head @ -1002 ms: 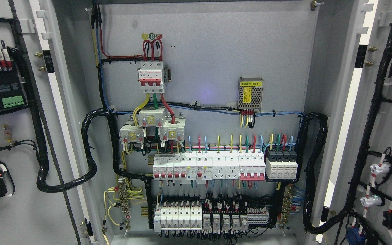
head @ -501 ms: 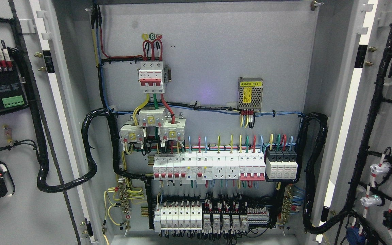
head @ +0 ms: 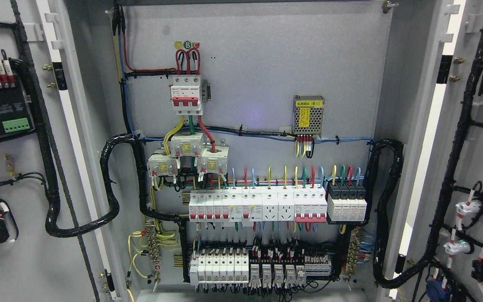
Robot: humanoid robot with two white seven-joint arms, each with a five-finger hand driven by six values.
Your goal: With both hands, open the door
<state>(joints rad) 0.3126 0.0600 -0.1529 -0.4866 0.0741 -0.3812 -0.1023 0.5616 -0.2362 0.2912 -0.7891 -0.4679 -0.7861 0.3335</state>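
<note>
Nothing has shifted in the head view over the past second: both doors of the electrical cabinet stand swung wide. The left door (head: 27, 167) fills the picture's left edge, its inner face carrying a black cable loom (head: 53, 201) and a green terminal block (head: 15, 124). Between the doors, the grey back panel (head: 266, 63) holds a red-handled main breaker (head: 186, 95) and rows of white breakers (head: 258, 205). The right door (head: 472, 159) lines the right edge. Neither robot hand appears, so their state cannot be told.
</note>
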